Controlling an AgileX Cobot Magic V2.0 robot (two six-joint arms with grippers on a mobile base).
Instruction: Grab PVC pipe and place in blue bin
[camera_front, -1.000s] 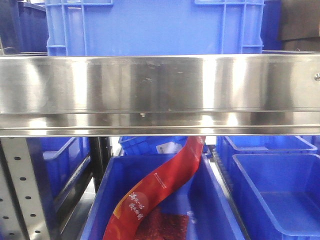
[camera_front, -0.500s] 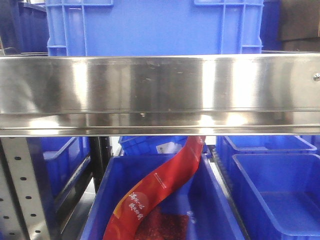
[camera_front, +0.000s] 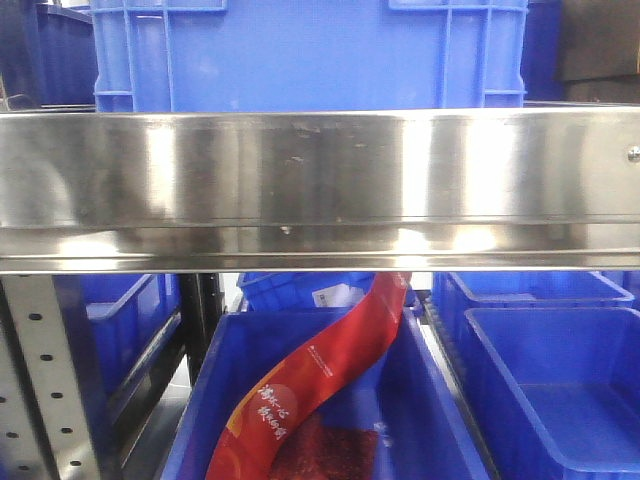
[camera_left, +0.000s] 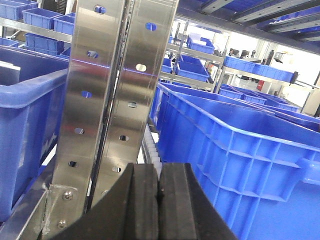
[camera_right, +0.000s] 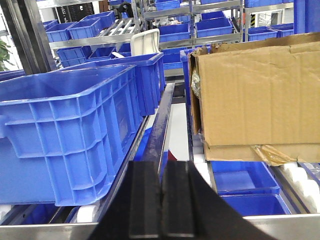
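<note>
So, closest in: both grippers pressed closed w/ nothing between the pads. Left gripper has its black fingers together, only a thin seam showing; right gripper same, jaws flat against each other. No PVC pipe visible in any view, so can't say where it lies.

Left wrist view: just past the fingertips stand two perforated steel uprights, leaving a tight slot betw. a blue crate on the left and a big blue bin on the right, rim thick and rounded. Further back, racks of more bins.

Right wrist view: a steel rail runs away from the fingers down a narrow gap; large blue crate on one side, cardboard box on the other w/ torn lower flap. Smaller blue trays sit below the box. Shelving w/ bins beyond.

Front view only: wide shiny steel shelf edge fills the middle. Under it an open blue bin holding a red printed bag leaning up toward the shelf; another blue bin beside it at right. A blue crate rests above the shelf edge. Neither arm shows here.
</note>
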